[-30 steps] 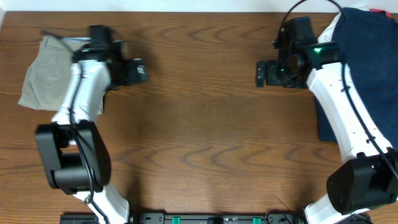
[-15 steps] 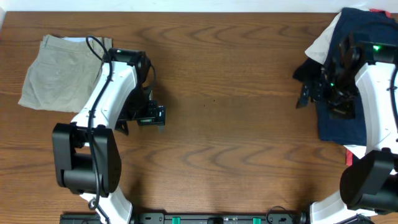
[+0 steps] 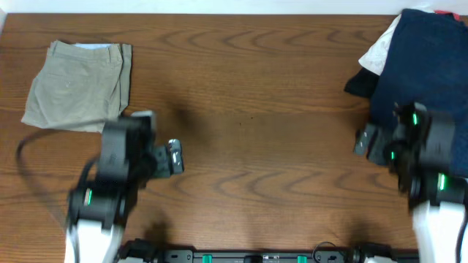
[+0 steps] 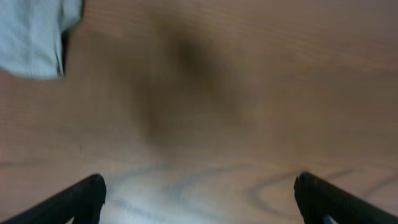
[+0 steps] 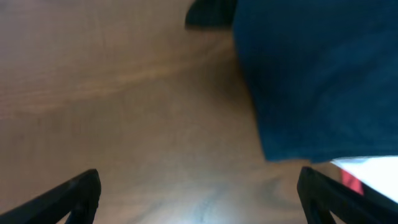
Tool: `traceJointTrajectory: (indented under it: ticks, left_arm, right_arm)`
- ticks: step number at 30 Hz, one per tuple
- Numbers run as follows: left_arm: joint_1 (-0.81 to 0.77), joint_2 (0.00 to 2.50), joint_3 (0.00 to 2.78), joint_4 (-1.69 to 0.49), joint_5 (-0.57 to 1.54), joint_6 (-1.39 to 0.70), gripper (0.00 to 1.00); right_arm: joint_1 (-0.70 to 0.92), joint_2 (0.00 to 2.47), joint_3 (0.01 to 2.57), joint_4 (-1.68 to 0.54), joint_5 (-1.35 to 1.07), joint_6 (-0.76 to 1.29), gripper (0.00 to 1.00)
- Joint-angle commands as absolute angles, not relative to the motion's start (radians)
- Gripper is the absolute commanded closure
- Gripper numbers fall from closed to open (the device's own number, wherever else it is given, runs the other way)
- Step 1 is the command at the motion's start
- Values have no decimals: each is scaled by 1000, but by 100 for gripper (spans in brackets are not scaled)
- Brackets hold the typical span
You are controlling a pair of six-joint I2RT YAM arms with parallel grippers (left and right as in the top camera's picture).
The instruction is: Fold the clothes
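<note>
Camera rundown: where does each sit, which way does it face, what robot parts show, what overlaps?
Overhead: fixed above, looking straight down at the table; both arms, left tool and right tool show.
Left wrist: on the left arm, facing bare tabletop; its open fingers at bottom corners, khaki shorts corner upper left.
Right wrist: on the right arm, facing tabletop and the navy garment; open fingers at bottom corners.
Shared: overhead also shows the shorts far left, navy garment far right.

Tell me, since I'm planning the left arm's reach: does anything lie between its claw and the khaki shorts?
Nothing visible does. The left claw hangs open above the wooden table, and only tabletop separates it from the khaki shorts near the far left corner.
</note>
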State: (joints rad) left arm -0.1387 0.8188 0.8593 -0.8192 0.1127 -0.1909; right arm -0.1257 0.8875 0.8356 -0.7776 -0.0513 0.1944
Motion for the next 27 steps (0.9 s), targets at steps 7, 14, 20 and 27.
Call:
traceJointTrajectory:
  ticks: [7, 14, 20, 27]
  left_arm:
    - [-141, 476, 757, -796, 93, -208, 2]
    - [-141, 437, 757, -810, 93, -208, 2]
    - [-141, 437, 757, -810, 93, -208, 2]
    - [-141, 437, 757, -810, 93, -208, 2]
  right_arm:
    - [-121, 498, 594, -821, -30, 212, 1]
    - [-121, 458, 587, -1039, -30, 213, 1]
    - [-121, 458, 586, -1085, -27, 213, 1]
    - [-120, 447, 585, -1085, -11, 212, 1]
